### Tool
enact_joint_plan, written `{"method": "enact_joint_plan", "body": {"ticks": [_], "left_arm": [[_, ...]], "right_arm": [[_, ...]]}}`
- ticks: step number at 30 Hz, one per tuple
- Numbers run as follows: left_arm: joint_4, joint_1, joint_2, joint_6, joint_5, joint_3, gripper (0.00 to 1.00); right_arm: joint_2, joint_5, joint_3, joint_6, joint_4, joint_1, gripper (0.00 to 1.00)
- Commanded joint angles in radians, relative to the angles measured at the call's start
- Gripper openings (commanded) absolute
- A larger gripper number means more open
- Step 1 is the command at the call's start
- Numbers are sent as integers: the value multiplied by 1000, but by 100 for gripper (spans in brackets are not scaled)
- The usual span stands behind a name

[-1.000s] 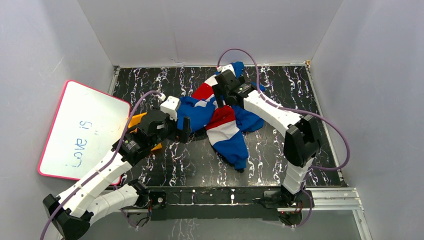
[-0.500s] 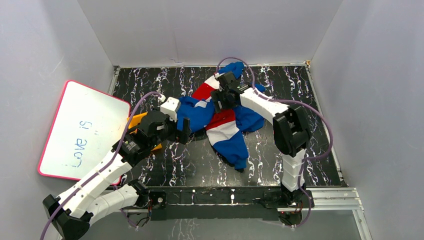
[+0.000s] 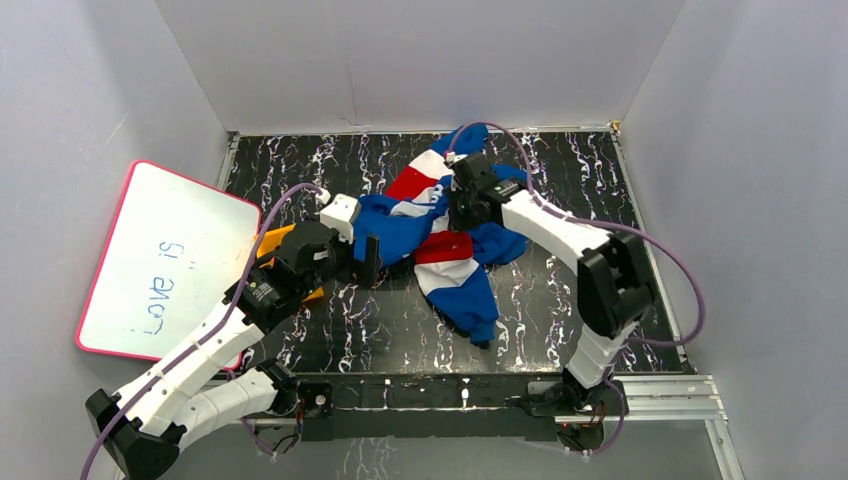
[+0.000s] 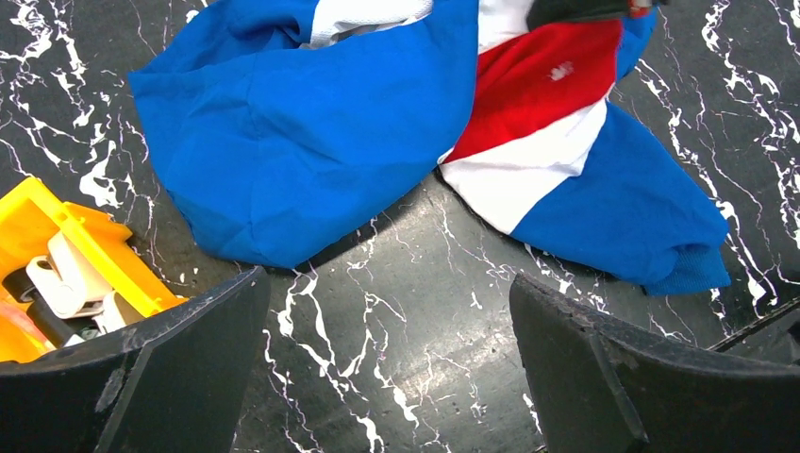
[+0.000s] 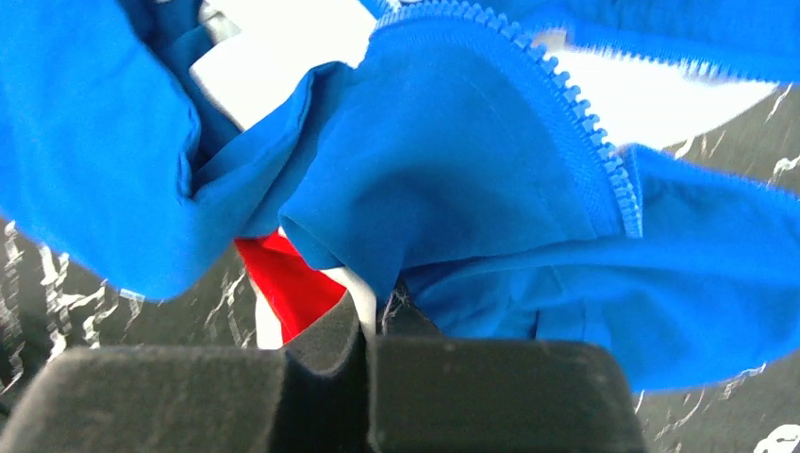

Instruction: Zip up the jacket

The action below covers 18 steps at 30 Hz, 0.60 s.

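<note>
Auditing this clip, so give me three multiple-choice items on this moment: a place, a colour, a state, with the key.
1. The whiteboard lies: A) left of the jacket B) right of it C) under it.
2. The plastic object by the left gripper is: A) green B) yellow C) purple.
3. The right gripper is: A) open B) hidden C) shut on the jacket.
Key: A, it sits by the left wall; B, yellow in the left wrist view; C, blue fabric is pinched in its closed jaws.

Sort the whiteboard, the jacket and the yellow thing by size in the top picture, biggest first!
1. whiteboard
2. jacket, crumpled up
3. yellow thing, partly hidden under the left arm, so it may really be bigger
</note>
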State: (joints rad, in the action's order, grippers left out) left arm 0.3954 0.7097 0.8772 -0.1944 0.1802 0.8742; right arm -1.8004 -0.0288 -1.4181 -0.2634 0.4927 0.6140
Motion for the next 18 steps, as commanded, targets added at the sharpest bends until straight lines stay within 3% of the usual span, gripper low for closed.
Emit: {"method": "enact_joint_plan", "body": {"ticks": [1, 12, 18], "left_arm": [[4, 5, 1, -29, -8, 10, 98], [111, 5, 88, -240, -103, 80, 98], [147, 5, 145, -298, -137, 82, 98]], "right_arm": [[175, 56, 106, -118, -45, 33, 0], [520, 9, 486, -384, -128, 197, 0], [645, 14, 631, -443, -130, 243, 21]]}}
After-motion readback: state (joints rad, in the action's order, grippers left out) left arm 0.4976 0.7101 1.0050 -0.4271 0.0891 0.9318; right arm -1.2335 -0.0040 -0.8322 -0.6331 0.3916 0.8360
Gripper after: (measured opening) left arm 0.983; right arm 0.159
